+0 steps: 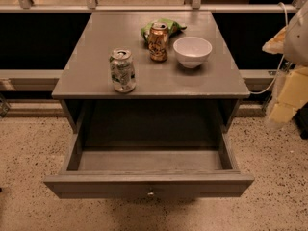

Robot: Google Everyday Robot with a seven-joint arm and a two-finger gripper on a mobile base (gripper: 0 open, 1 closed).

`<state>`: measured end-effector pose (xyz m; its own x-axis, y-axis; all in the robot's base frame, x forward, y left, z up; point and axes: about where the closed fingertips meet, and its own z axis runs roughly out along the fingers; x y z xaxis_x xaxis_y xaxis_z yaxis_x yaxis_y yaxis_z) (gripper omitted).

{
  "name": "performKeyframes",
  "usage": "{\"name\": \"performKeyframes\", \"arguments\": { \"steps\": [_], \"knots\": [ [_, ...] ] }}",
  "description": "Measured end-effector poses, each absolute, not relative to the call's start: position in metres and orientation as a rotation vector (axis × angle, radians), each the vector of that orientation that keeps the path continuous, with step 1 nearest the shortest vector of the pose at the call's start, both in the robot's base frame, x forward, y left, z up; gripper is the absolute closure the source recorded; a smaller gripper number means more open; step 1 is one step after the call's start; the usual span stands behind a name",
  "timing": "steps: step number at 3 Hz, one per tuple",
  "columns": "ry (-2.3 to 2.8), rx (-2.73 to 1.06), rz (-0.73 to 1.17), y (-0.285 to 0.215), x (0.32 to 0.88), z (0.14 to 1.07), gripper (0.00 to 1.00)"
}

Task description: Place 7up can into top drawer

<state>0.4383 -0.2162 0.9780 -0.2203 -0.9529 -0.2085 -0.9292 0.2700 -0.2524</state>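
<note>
The 7up can [122, 70], silver-white with green markings and slightly dented, stands upright near the front left of the grey table top [96, 42]. The top drawer [144, 183] is pulled fully out below it, and its inside shows nothing in it. A small round knob [150, 194] is on its front. My gripper [283, 105] shows as a blurred white and yellowish shape at the right edge of the view. It is beside the table, well to the right of the can, and touches nothing.
An orange-copper can [158, 42] stands at the middle of the table top, in front of a green snack bag [166, 25]. A white bowl [192, 51] sits to its right. Speckled floor [29, 153] surrounds the drawer. A railing runs behind the table.
</note>
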Motion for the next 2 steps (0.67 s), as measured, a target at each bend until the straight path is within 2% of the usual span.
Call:
{"name": "performKeyframes", "arguments": {
  "steps": [2],
  "knots": [
    [2.21, -1.724, -0.094, -0.2103, 0.4413, 0.9784, 0.0]
  ]
}}
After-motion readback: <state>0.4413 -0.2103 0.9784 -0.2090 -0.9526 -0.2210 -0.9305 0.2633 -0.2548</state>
